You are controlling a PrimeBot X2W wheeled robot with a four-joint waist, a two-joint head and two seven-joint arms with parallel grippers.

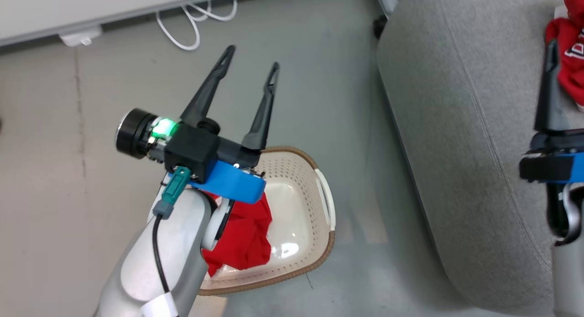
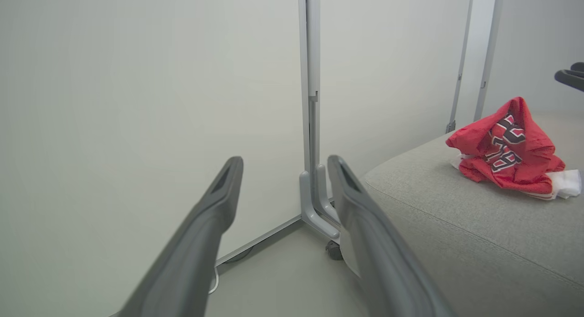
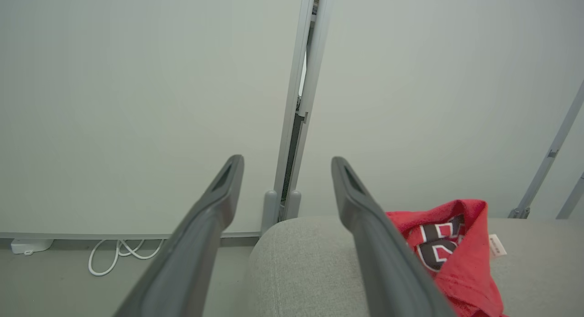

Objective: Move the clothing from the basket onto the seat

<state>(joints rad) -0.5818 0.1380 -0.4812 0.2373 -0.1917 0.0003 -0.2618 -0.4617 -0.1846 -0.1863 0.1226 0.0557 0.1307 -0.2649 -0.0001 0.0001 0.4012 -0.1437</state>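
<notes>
The task reads as half done: one lettered red jersey (image 3: pixel 449 262) lies on the grey seat (image 3: pixel 310 267), while a second crumpled red garment (image 1: pixel 246 237) sits in the perforated laundry basket (image 1: pixel 299 180); the step in hand, by my judgement, is the turn to that second piece. The right gripper (image 3: pixel 287 162) has its fingers spread as wide as they go and grasps nothing; the jersey lies just outside its right-hand finger (image 3: pixel 365 216), partly hidden behind that finger, whether touching it I cannot tell, with nothing between the two fingers but the seat's rounded edge and the wall beyond. The left gripper (image 1: pixel 252 57) is likewise fully released and empty; its fingertips (image 1: pixel 229 50) point out over bare floor (image 1: pixel 319 57), and the basket garment lies behind the finger roots, beneath the wrist, well away from the tips. The next move likely calls for tipping those fingers down and drawing them back over the basket, lowering them astride a raised fold of the cloth, and clenching there; soft fabric may slip or drag on the basket wall, so a deep bite on the bunched part would be safest.
</notes>
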